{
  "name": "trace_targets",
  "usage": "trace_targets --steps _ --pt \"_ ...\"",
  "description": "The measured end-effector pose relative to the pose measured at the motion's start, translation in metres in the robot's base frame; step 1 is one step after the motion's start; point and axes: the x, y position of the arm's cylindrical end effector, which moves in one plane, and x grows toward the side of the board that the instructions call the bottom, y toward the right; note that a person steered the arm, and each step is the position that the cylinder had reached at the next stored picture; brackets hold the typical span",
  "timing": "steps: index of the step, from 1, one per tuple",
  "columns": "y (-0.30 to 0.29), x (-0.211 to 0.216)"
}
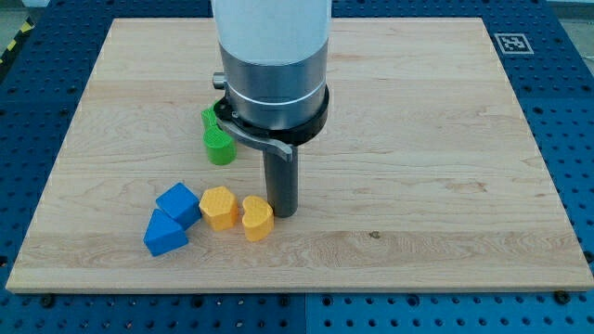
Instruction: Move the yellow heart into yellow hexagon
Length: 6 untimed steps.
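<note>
The yellow heart (pixel 257 218) lies on the wooden board, low and left of centre. The yellow hexagon (pixel 220 206) sits just to its left, touching or nearly touching it. My tip (pixel 282 212) stands right against the heart's right side, slightly above it in the view. The rod hangs from the big grey and white arm body at the view's top centre.
A blue cube-like block (pixel 178 203) and a blue triangular block (pixel 164 234) lie left of the hexagon. A green block (pixel 218 137) stands partly hidden behind the arm. The board's bottom edge (pixel 297 290) runs below the blocks.
</note>
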Motion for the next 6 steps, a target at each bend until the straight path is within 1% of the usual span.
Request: trace_targets --steps 2,3,4,6 --pt "0.015 -0.005" --pt "0.043 -0.007" --pt "0.044 -0.007" --pt "-0.002 0.010"
